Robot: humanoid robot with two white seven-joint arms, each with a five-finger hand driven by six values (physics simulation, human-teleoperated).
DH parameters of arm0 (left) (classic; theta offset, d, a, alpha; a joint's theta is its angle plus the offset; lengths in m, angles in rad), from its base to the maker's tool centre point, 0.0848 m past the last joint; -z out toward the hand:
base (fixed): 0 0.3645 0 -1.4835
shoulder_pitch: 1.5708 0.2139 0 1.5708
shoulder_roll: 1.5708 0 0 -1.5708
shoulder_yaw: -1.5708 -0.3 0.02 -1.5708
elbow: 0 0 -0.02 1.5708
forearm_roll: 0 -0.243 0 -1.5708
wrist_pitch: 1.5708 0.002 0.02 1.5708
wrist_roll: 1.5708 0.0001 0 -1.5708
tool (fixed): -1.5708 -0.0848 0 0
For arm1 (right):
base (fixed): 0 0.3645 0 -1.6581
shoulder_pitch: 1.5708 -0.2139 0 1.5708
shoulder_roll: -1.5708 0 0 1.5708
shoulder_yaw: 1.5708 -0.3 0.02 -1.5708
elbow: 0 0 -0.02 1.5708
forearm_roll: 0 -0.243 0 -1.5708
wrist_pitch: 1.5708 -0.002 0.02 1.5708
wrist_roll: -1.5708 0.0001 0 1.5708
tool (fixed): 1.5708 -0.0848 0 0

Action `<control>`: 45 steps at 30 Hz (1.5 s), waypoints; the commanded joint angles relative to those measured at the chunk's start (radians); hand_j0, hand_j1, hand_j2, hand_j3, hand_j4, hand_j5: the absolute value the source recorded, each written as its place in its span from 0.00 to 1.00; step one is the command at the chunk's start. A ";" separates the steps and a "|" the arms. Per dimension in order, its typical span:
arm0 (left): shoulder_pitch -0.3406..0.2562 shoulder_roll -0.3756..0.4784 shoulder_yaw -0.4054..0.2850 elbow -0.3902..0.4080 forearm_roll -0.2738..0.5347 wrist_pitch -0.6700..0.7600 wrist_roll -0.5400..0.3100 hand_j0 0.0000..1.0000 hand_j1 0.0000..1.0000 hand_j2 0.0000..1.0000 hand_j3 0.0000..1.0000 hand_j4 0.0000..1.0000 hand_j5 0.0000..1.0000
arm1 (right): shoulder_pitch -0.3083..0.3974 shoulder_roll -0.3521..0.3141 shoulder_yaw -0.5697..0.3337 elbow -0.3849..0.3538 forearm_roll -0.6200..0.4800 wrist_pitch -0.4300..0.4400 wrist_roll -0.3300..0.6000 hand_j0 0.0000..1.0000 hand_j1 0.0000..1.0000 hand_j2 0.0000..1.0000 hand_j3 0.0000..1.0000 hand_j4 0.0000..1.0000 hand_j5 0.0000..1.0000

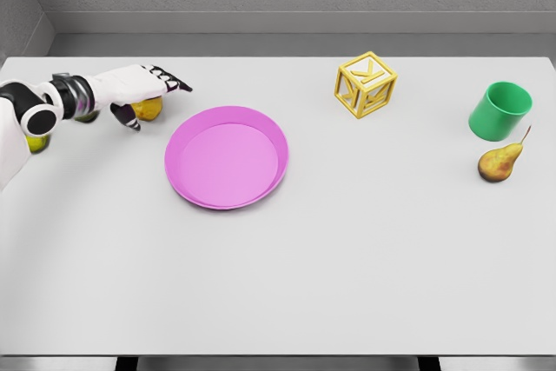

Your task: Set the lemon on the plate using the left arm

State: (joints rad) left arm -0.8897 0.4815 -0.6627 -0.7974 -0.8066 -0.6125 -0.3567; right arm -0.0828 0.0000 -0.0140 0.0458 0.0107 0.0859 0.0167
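Note:
The yellow lemon [149,109] lies on the white table at the far left, just left of the pink plate [193,182]. My left hand [157,105] reaches in from the left edge and hovers right over the lemon. Its fingers [172,83] stretch out straight above the fruit and the thumb [130,122] points down on its near side. The hand is open, not closed around the lemon, which is partly hidden under the palm. Nothing lies on the plate. The right arm does not show.
A yellow wire-frame letter cube [366,84] stands at the back, right of centre. A green cup [499,111] and a brown pear [499,162] sit at the far right. Yellow-green bits [37,143] peek out from behind my left forearm.

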 commanded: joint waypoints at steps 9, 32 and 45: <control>-0.008 -0.001 0.002 0.046 0.000 0.002 0.002 1.00 1.00 1.00 1.00 1.00 1.00 | 0.000 0.000 0.000 0.000 0.000 0.000 0.000 1.00 1.00 1.00 1.00 1.00 1.00; -0.008 -0.003 0.003 0.044 -0.010 0.002 0.010 0.69 0.69 0.69 0.69 0.69 0.69 | 0.000 0.000 0.000 0.000 0.000 0.000 0.000 1.00 1.00 1.00 1.00 1.00 1.00; -0.008 -0.004 0.003 0.043 -0.006 0.002 0.008 0.59 0.59 0.59 0.59 0.59 0.59 | -0.002 0.000 0.000 0.000 0.000 0.000 0.000 1.00 1.00 1.00 1.00 1.00 1.00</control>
State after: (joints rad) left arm -0.8974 0.4767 -0.6620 -0.7542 -0.8184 -0.6128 -0.3488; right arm -0.0828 0.0000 -0.0140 0.0458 0.0107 0.0859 0.0167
